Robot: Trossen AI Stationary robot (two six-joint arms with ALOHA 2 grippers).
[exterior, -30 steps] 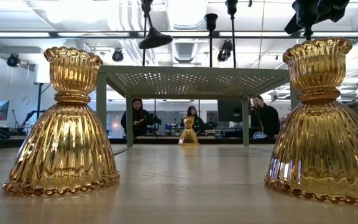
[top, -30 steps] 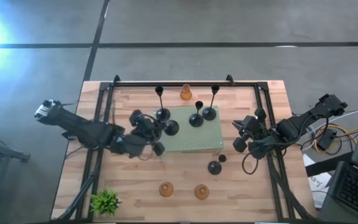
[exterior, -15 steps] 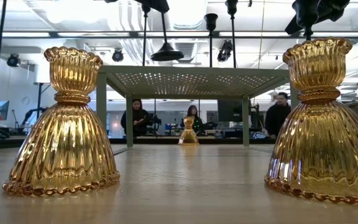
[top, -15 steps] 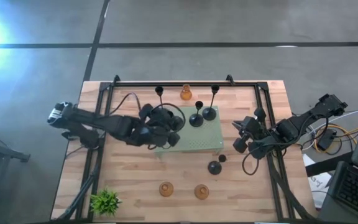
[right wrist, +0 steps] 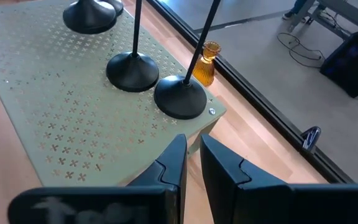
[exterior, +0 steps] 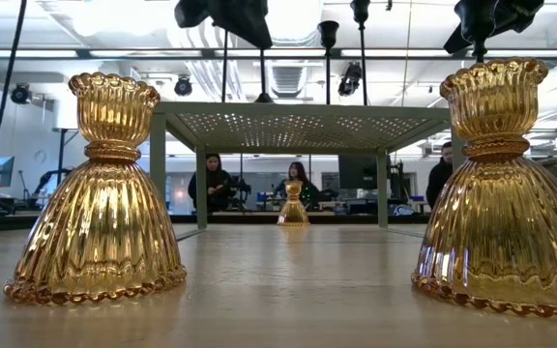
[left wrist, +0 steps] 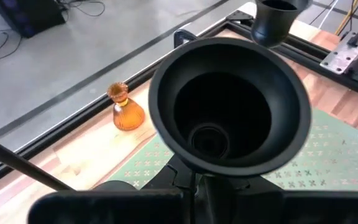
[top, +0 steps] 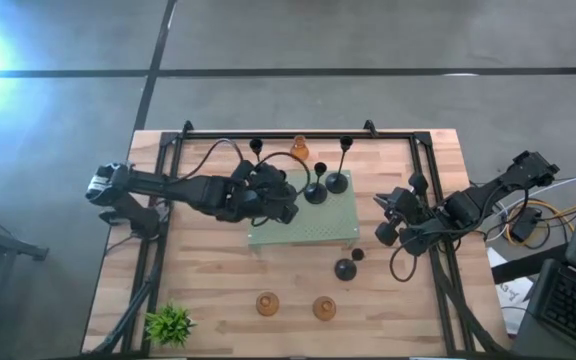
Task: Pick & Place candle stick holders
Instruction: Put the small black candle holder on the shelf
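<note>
My left gripper is over the left part of the green perforated platform, shut on a tall black holder. Its cup fills the left wrist view. Two black holders stand on their bases on the platform. A third one's tip shows past my left gripper. A short black holder stands on the table. Amber holders stand at the far edge and near the front. My right gripper is shut and empty at the platform's right. My left gripper holds the tall black holder at its top end, by the cup, from the side, slanting down. The cup hides the fingers' place of contact. The holder hangs upright below the gripper, its base at the platform's top. I cannot tell whether the base touches it.
A small green plant stands at the front left corner. Black rails run along the table's left, far and right sides. People show in the room beyond the table. Bare wood lies between the platform and the front amber holders.
My left gripper has carried the tall black holder toward the table's right and far edges, from the platform's left edge to over it. The holder has gone from tilted to upright, and its base has gone down to the level of the platform's top.
</note>
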